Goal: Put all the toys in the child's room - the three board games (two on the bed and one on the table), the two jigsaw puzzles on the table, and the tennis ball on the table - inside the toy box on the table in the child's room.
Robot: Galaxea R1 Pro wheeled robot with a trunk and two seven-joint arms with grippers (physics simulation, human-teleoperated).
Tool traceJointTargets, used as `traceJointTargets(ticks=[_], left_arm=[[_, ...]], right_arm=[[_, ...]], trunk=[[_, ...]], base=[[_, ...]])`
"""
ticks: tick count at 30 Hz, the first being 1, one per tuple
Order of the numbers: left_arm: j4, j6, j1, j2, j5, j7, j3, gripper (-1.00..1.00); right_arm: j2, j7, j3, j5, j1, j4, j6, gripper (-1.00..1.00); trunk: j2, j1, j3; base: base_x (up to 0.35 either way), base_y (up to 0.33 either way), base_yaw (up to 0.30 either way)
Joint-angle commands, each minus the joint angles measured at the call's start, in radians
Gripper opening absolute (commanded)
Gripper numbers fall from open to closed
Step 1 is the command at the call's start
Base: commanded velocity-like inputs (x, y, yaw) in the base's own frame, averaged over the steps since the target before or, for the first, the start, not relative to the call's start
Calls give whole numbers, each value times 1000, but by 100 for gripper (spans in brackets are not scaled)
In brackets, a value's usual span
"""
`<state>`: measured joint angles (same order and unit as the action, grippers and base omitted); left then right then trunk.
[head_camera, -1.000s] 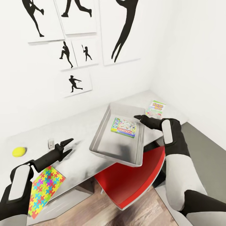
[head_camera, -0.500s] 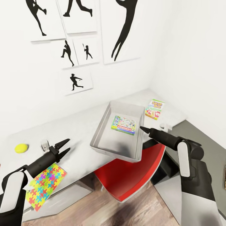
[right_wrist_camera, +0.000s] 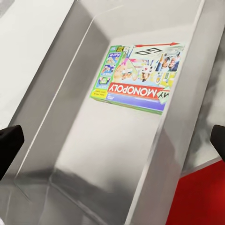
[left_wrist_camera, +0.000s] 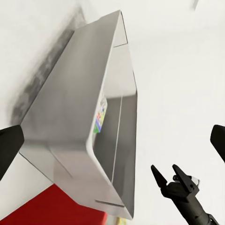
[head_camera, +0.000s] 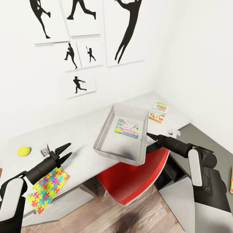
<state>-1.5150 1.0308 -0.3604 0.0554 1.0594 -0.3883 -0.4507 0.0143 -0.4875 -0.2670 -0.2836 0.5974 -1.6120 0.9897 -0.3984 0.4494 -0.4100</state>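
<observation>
Inside opaque rectangular toy box (head_camera: 106, 139) — flat glossy Monopoly box (head_camera: 128, 128).

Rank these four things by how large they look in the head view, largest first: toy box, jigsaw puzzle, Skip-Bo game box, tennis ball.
1. toy box
2. jigsaw puzzle, though it lies nearer the camera, which flatters it
3. Skip-Bo game box, farther away, so likely bigger than it looks
4. tennis ball
</observation>
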Motion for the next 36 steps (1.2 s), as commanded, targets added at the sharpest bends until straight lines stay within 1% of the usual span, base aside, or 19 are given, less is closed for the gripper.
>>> traceJointTargets(ticks=[1, 24, 36], left_arm=[[0, 5, -1, 0, -7, -8, -2, 100], [-1, 5, -1, 0, -7, -9, 7, 100], [-11, 5, -1, -1, -6, -10, 8, 100]], right_arm=[[0, -9, -1, 6, 1, -1, 5, 100], [11, -12, -5, 7, -28, -1, 6, 100], [13, -13, -6, 7, -32, -1, 12, 100]], trunk=[[-2, 1, 0], [-2, 1, 35], [-2, 1, 41]], base=[[-7, 0, 0], [-1, 0, 0], [0, 0, -26]])
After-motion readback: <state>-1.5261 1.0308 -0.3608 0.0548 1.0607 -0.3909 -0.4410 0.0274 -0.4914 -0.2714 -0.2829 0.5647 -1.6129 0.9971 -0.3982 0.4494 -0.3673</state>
